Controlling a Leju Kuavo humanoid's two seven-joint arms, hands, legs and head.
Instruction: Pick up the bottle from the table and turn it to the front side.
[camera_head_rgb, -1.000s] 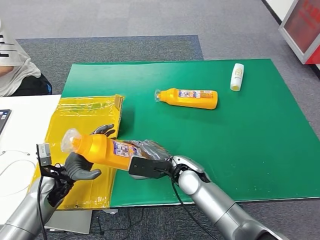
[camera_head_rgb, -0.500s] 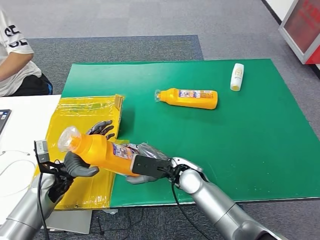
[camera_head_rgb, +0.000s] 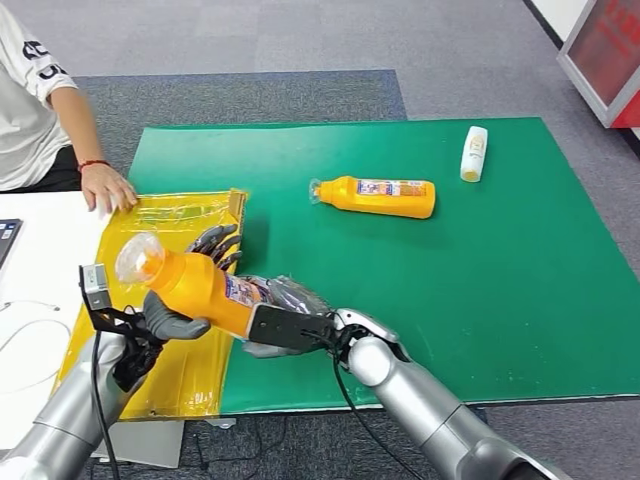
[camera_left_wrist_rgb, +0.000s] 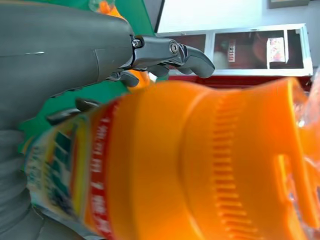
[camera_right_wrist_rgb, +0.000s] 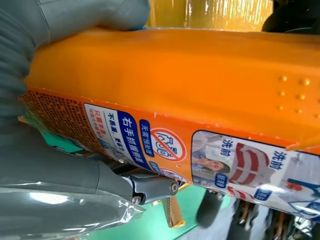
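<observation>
- Both hands are on the bottle (camera_head_rgb: 198, 288): my right hand (camera_head_rgb: 290, 312) wraps its lower, labelled end, and my left hand (camera_head_rgb: 170, 322) cups the neck end from underneath, thumb in front and fingers (camera_head_rgb: 215, 240) reaching up behind it.
- I have the bottle lifted off the surface, lying crosswise between the two hands with the capped end tipped up on the left-hand side; I judge a two-handed hold suits rolling it about its length.
- From the right wrist I see printed label with fine text against that palm, so I take it the front face is not yet turned toward me.
- Beneath my left hand lies a yellow bag (camera_head_rgb: 167, 232), with a green mat (camera_head_rgb: 490, 270) under and beyond my right hand.
- Well beyond my right hand a second orange bottle (camera_head_rgb: 375, 196) lies on its side, and a small white bottle (camera_head_rgb: 474, 153) farther off.
- Just past my left hand a person's hand (camera_head_rgb: 107, 187) rests on the bag's far edge, so I'd keep the swing small.
</observation>
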